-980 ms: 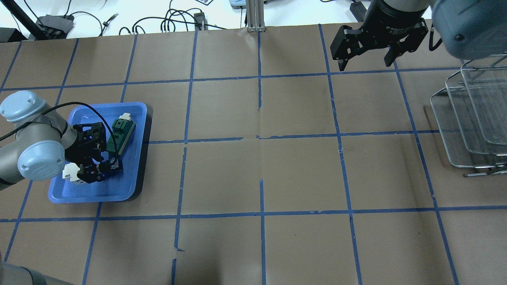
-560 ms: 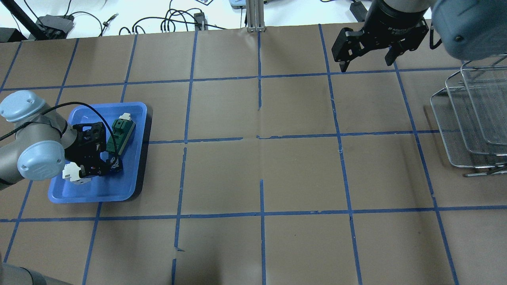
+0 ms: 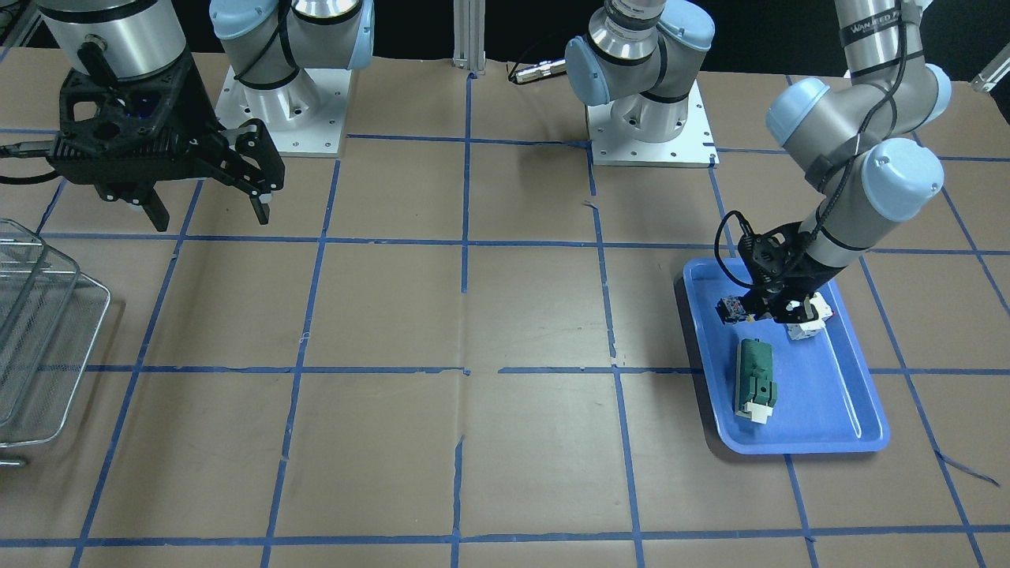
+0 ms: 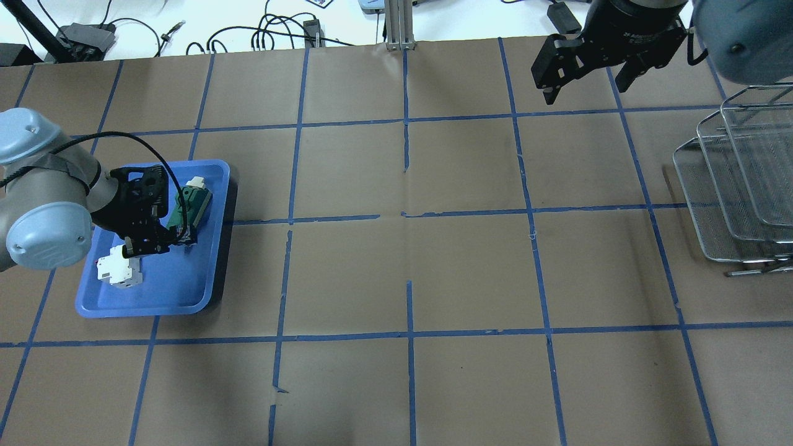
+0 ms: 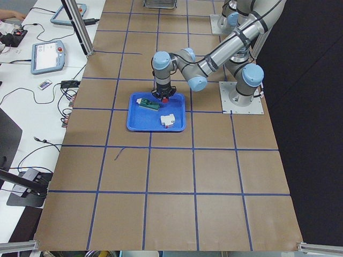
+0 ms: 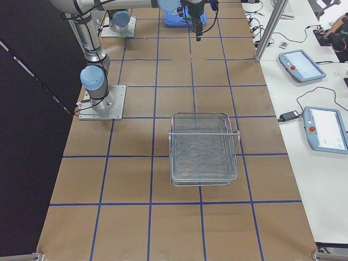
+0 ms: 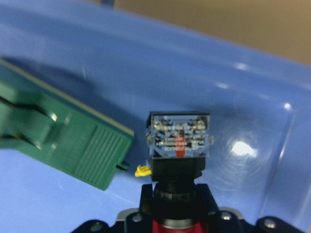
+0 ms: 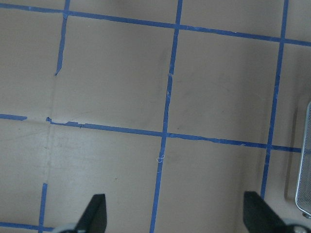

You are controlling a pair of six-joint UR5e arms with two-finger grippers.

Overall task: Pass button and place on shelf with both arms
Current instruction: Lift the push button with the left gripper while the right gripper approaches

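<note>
Overhead exterior shows my left tool [image 4: 155, 243] has just lifted the button [image 7: 179, 138], clamped tight, above the blue tray [image 4: 148, 308] near the surface's left edge; my right tool [image 4: 587, 85], spread wide, waits near the far edge for handover.

Lower centre: the shelf [image 6: 204, 155], standing square on the brown, blue-taped worktop [image 6: 130, 179]. At left, well apart from it, the right arm [image 6: 93, 79], bolted to a white plate and rising out of the upper left. At top centre, the right gripper [image 6: 196, 30], hanging before a blue tray [image 6: 174, 20]; jaws too small to read.
</note>
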